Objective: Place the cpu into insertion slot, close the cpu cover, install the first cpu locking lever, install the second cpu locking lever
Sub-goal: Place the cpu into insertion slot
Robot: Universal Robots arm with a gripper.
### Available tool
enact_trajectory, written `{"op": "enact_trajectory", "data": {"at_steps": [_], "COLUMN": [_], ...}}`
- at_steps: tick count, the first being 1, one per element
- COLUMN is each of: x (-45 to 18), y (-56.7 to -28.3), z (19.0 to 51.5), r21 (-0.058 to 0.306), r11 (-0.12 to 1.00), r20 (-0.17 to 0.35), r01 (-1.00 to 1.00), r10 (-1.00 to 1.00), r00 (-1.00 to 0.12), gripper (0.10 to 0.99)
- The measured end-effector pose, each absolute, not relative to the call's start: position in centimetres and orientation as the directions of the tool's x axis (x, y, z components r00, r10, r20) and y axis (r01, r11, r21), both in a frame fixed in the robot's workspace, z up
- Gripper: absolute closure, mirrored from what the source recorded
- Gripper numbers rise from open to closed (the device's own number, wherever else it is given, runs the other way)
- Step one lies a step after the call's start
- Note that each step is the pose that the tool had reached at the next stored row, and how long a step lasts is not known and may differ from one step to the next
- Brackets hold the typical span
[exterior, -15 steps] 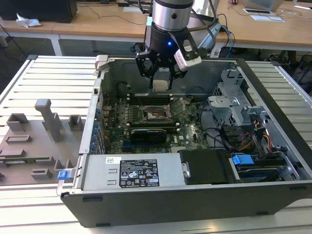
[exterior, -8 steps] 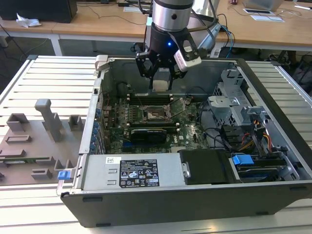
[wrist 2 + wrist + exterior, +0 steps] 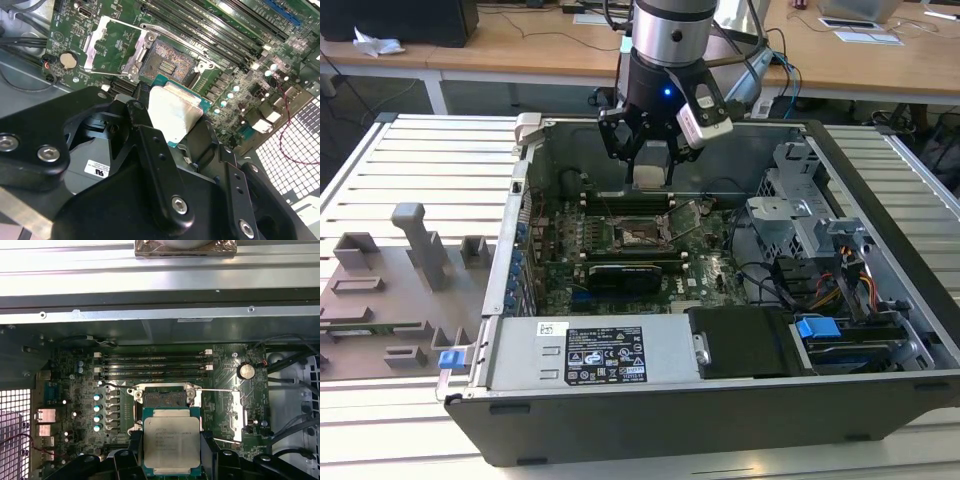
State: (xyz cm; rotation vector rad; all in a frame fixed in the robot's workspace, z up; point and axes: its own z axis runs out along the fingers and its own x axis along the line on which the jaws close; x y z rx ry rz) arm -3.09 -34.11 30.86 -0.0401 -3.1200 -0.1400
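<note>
My tool (image 3: 171, 456): clamped on flat silver-grey square cpu (image 3: 171, 437).
Risk: a tilted drop could bend pins in the square black insertion slot (image 3: 167, 397) just ahead.

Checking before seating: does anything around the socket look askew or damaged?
Nothing stands out. The gripper holds the cpu flat near the uncovered insertion slot, and the cpu cover is swung aside.

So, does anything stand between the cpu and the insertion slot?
Nothing visible does. The gripper holds the cpu above the bare insertion slot, and the cpu cover lies swung open beside it.
</note>
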Motion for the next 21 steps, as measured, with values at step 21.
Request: {"op": "enact_trajectory", "data": {"at_steps": [21], "x": [-3.1], "y": [-34.1], "z": [29.5], "r21": [0.089], "r11": [0.996], "r20": [0.019], "r01": [0.026], "r10": [0.025], "r00": [-1.000], "gripper": [0.545]}}
